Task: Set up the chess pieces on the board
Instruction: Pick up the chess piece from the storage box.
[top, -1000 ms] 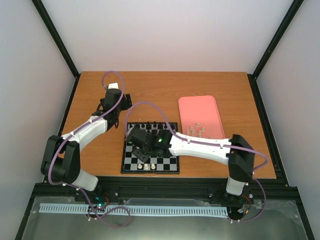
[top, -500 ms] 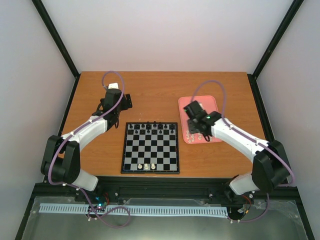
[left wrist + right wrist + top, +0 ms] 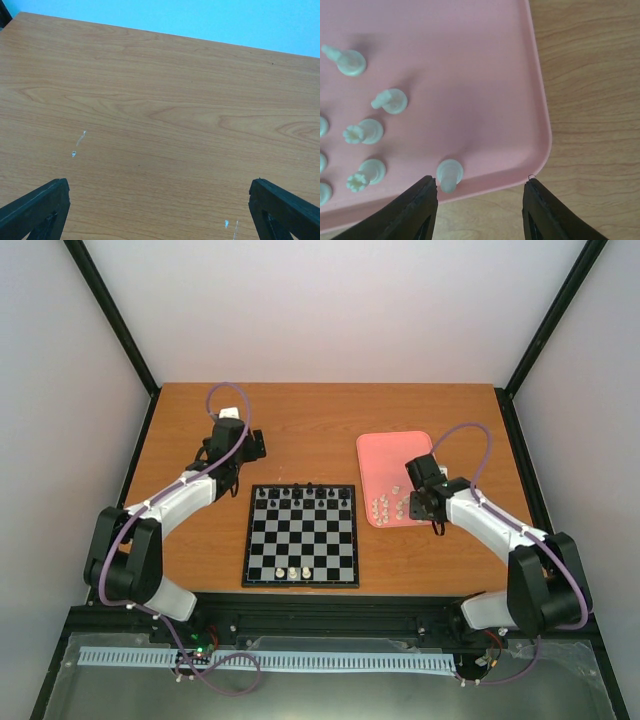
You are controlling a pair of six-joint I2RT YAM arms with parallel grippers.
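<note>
On a pink rounded plastic tray [image 3: 490,75] at the right side of the wooden table [image 3: 160,115], the small cream-white plastic chess pieces [image 3: 364,131] sit in a loose cluster. They are well apart from the flat black-and-white checked chessboard [image 3: 300,535] at the table's centre. Three white figures [image 3: 292,572] already stand on the board's near row and a line of tiny black chess figures [image 3: 300,492] fills the far row. The rest of the white set is not yet placed. One pawn-like white piece [image 3: 449,175] sits just inside the tray's near rim, closest to the right pincer [image 3: 479,192]. That pincer hangs above the rim about half open and holds nothing, and the piece lies just beside one finger [image 3: 426,192] rather than centred in the gap. The left pincer [image 3: 160,212] hovers spread wide over bare table beyond the board's far left corner, also empty. These figures look very light, rigid and smooth, with rounded bases, so a careless pinch may squirt one sideways or tip it. The safest hold is judged to be across the narrow stem above the base, with the fingers centred on the piece before closing. That the pieces stand upright can be told from the wrist view.
</note>
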